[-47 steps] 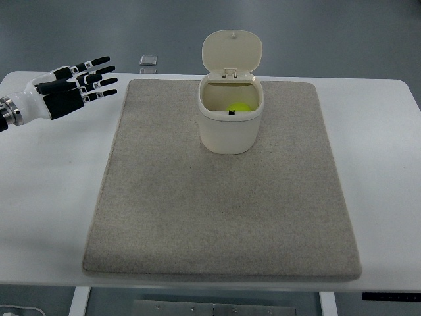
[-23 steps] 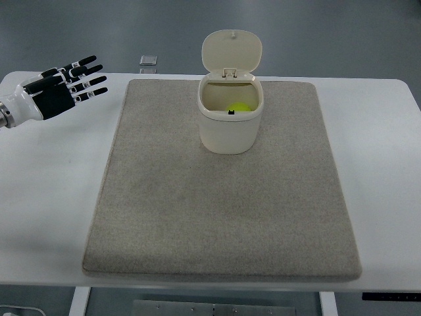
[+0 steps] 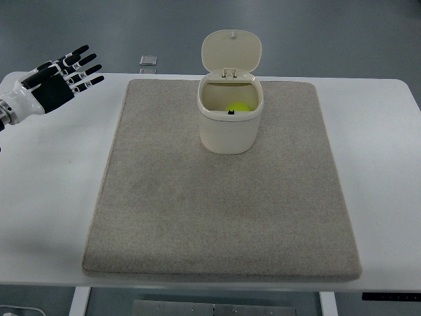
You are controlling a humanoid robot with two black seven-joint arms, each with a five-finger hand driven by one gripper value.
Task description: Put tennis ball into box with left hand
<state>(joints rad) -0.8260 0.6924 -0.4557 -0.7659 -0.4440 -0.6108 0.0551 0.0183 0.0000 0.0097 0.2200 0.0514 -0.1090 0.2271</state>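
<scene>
White worktop (image 3: 388, 171) carrying a grey mat (image 3: 217, 217) across its centre. Toward 12 o'clock on the mat stands a cream box (image 3: 228, 128), its hinged lid (image 3: 231, 50) tipped upright. The ball (image 3: 239, 107) lies inside the box, yellow-green, partly hidden by the rim. The left hand (image 3: 56, 82) hovers above the worktop at 10 o'clock, well apart from the box, fingers spread and holding nothing. A small clear item (image 3: 149, 60) lies beyond the worktop's far edge at 11 o'clock. Judged risks are few: the ball appears delivered, so trouble would come only from a sweep of the arm toward 3 o'clock, which could strike the box, tip it, or knock the lid shut.
</scene>
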